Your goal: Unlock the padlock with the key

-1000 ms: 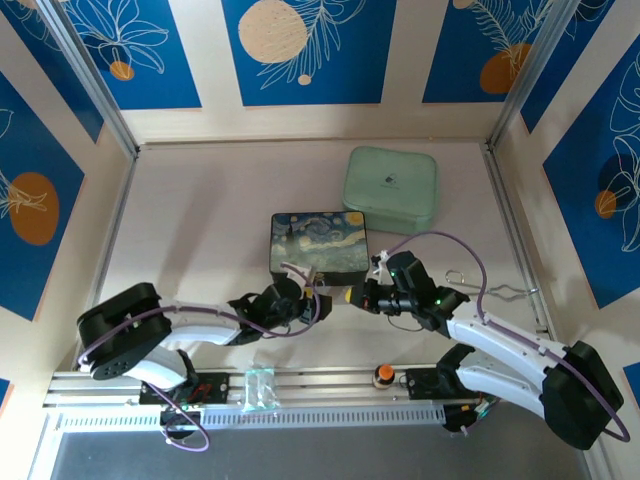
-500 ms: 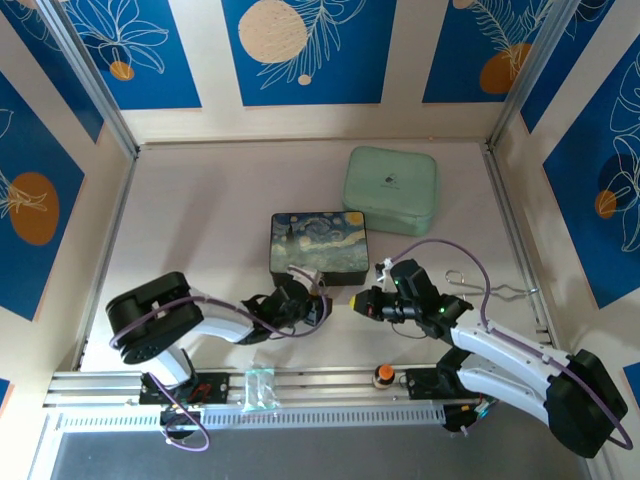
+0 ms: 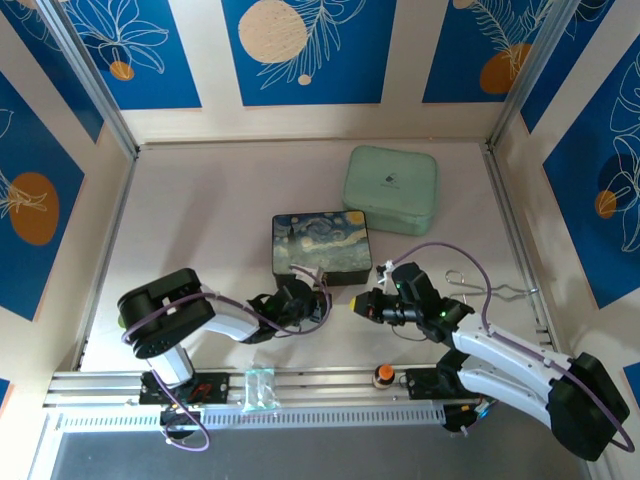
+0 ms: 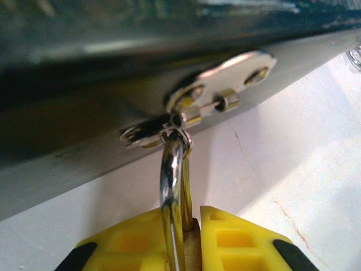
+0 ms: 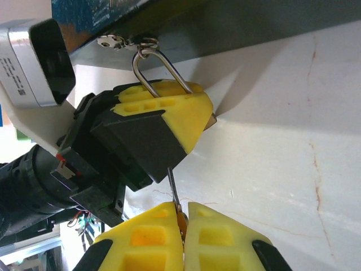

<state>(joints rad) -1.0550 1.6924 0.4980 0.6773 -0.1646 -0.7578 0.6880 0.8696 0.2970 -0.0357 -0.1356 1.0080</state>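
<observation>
One unreadable camera label (image 5: 16, 65) near padlock (image 4: 170, 186)

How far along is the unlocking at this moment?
Done: the left claw is clamped on the padlock, whose shackle hangs through the hasp of the starry box. In hand: the right claw pinches the key, tip aimed toward the lock. Left: inserting the key, turning it, and freeing the shackle.

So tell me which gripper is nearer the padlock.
Left. The left gripper is closed on the padlock, which hangs from the hasp. The right gripper, holding the key, sits beside it with a gap between.
</observation>
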